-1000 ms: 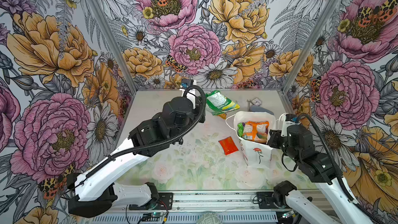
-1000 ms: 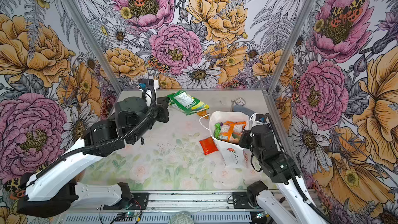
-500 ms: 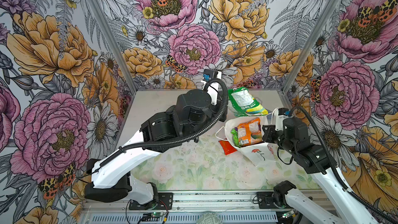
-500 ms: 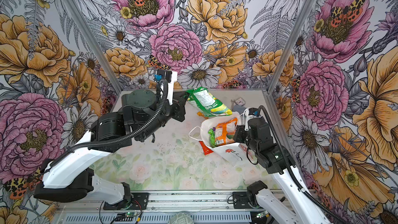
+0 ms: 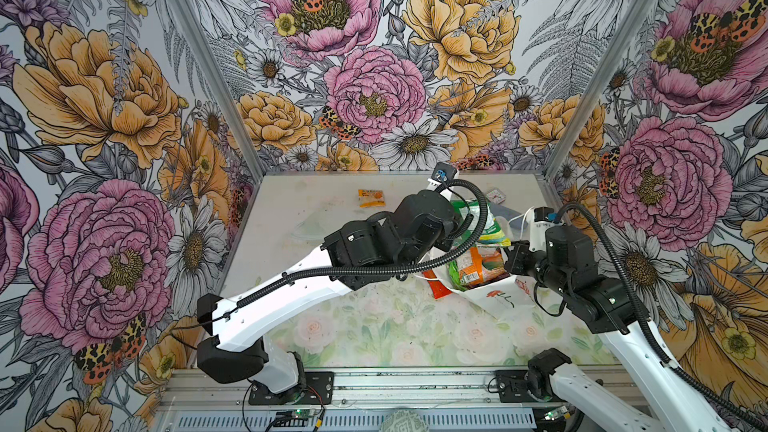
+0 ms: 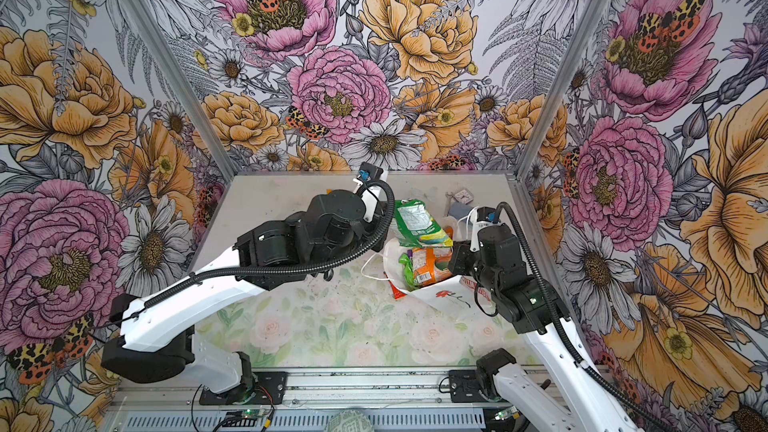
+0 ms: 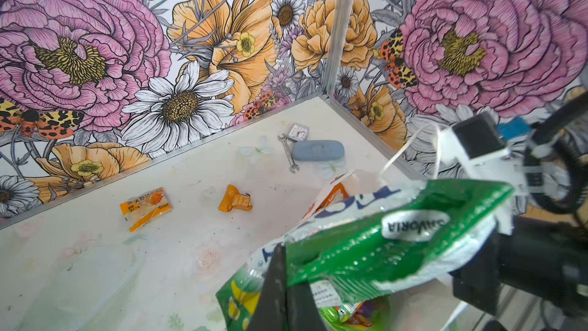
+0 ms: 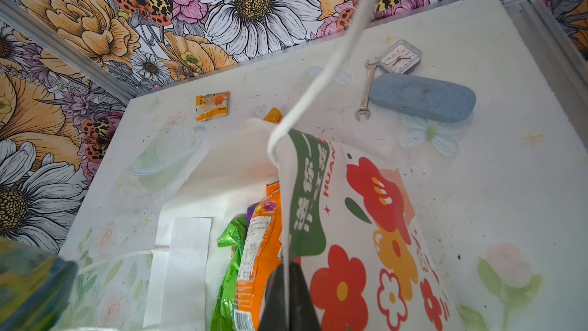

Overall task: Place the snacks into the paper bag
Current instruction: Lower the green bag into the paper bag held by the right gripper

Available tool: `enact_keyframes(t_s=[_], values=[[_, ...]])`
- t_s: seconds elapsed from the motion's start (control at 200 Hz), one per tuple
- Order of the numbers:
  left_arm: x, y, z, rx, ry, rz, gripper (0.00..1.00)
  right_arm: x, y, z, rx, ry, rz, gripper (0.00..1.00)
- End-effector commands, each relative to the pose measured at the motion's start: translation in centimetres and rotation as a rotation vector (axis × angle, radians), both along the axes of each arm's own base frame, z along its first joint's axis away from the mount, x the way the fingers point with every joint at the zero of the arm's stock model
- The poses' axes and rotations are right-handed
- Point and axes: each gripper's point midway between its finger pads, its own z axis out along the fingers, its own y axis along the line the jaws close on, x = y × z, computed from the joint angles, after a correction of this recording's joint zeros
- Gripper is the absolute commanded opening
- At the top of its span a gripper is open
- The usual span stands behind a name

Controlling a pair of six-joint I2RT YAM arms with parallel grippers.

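Right of the table's middle, the paper bag point(image 5: 494, 297) has changed its stance. A second ago it stood nearly upright; now it leans, its mouth tipped toward the left arm. The right gripper point(image 8: 286, 275) is clamped shut on the bag's red flower-printed side, holding the mouth open.

The bag already holds some snacks. An orange packet point(image 6: 428, 268) stands on edge, a crumpled green packet point(image 6: 405, 265) presses against it, and a sliver of a purple packet point(image 8: 251, 210) shows behind them. A red packet point(image 5: 438, 286) lies outside on the table point(image 5: 353, 326), right at the leaning mouth and partly tucked under it.

A little farther back, the left gripper point(image 7: 284, 275) is pinched shut on one edge of a large green packet point(image 6: 419, 222). A second ago this packet hung well to the left of the bag. It has since been carried across and now hangs over the bag's far rim, not yet inside. To my eye the drop is about to happen, and the tilted mouth should make it easier.

Farther back, a flat orange packet point(image 7: 146, 208) and a folded orange packet point(image 7: 235, 200) lie loose on the table, apart from each other. They and the red one still have to go in.

By the far right corner, a wrench point(image 7: 288, 152), a small clock point(image 7: 298, 132) and a blue-grey case point(image 7: 318, 150) sit close together. None of them is a snack.
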Motion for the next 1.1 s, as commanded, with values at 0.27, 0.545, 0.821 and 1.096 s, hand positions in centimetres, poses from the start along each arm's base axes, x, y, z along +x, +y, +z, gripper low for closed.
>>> enact_keyframes(t_s=[0.27, 0.545, 0.821, 1.096], values=[[-0.7, -1.6, -2.5, -0.049, -0.054, -0.212, 0.00, 1.4, 1.2, 7.6, 0.121, -0.238, 0.028, 0.00], [-0.6, -1.4, -3.5, -0.030, -0.167, -0.234, 0.00, 1.5, 1.6, 7.9, 0.141, -0.239, 0.041, 0.00], [0.7, -3.6, -3.2, -0.029, -0.275, -0.268, 0.00, 1.0, 2.8, 8.1, 0.210, -0.229, 0.091, 0.00], [2.2, -5.9, -4.3, -0.026, -0.327, -0.281, 0.00, 0.6, 3.5, 8.5, 0.257, -0.231, 0.123, 0.00]])
